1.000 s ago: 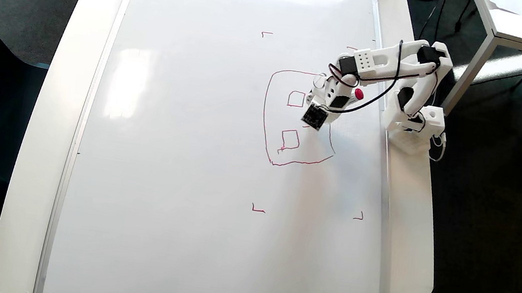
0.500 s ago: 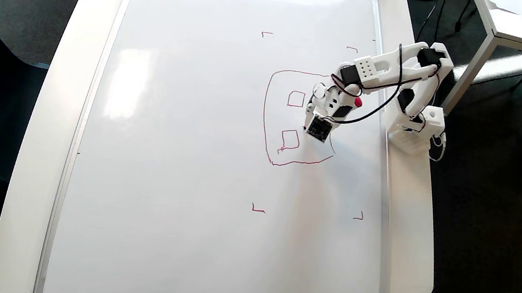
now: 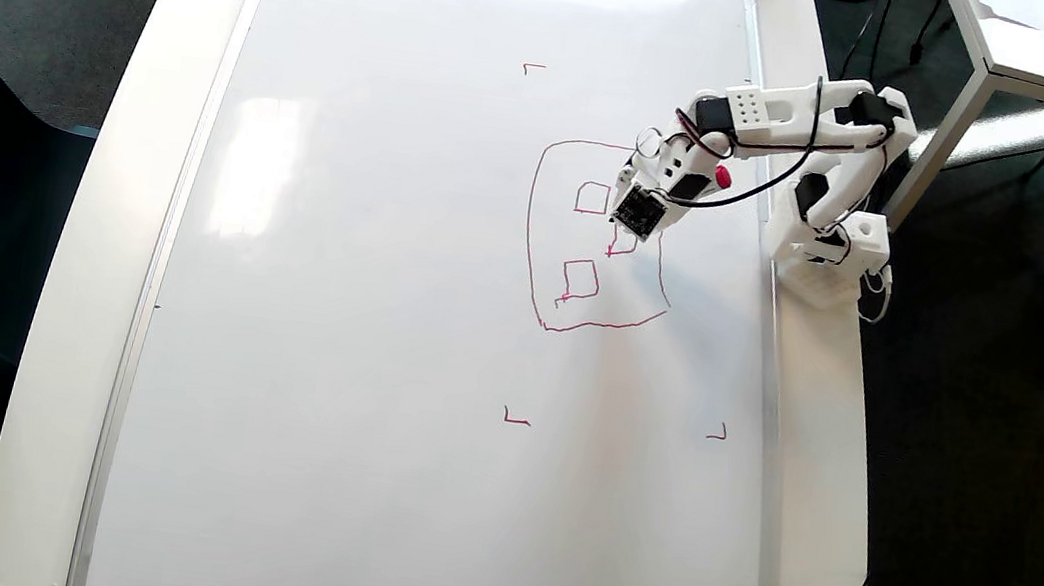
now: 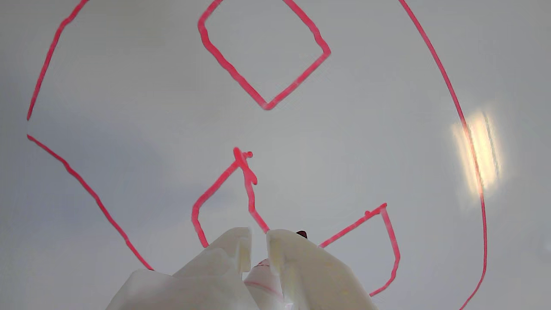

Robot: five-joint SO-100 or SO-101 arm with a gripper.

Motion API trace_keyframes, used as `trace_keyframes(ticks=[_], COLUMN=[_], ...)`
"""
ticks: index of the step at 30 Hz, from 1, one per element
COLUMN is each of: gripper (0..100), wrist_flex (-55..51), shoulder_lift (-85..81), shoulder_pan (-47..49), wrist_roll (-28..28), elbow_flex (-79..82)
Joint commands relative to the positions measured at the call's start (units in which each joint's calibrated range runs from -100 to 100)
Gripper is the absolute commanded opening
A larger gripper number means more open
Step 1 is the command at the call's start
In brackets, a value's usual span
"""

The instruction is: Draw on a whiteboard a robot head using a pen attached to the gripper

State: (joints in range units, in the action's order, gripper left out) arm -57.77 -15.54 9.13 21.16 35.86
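My white plastic jaws [image 4: 258, 234] pinch the slim white-barrelled red pen [image 4: 263, 275], whose dark tip pokes out at one o'clock, beside the unfinished third red square [image 4: 241, 185] at twelve.

The robot arm [image 3: 787, 116] is small and made of white plastic with rounded links. Its base [image 3: 830, 253] is a white blocky piece. Black servo blocks [image 3: 710, 113] sit at the joints, and one flat link carries a grid of small dark holes [image 3: 750, 107]. Thin black cables [image 3: 763, 189] hang in loops along the arm, with a thin red wire beside them near the wrist. A small dark square module [image 3: 640, 210] is fixed at the gripper [image 4: 258, 243] end. In the wrist view the two fingers [image 4: 301, 267] are creamy white, thick and wedge-shaped, with slightly rough surfaces.
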Motion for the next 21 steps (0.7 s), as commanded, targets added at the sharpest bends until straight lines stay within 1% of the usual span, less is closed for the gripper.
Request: trace_keyframes(ticks=[1, 3, 12, 16, 21], gripper=[1, 1, 1, 1, 1], wrist_flex=[3.7, 7.1, 14.4, 14.9, 14.9], shoulder_lift=[-2.4, -0.8, 10.7, 14.1, 19.4], shoulder_pan=[-1.8, -2.3, -3.0, -2.8, -1.5], wrist_roll=[0.0, -0.1, -0.1, -0.1, -0.1], elbow_flex=[-1.4, -1.0, -7.0, -10.6, -18.7])
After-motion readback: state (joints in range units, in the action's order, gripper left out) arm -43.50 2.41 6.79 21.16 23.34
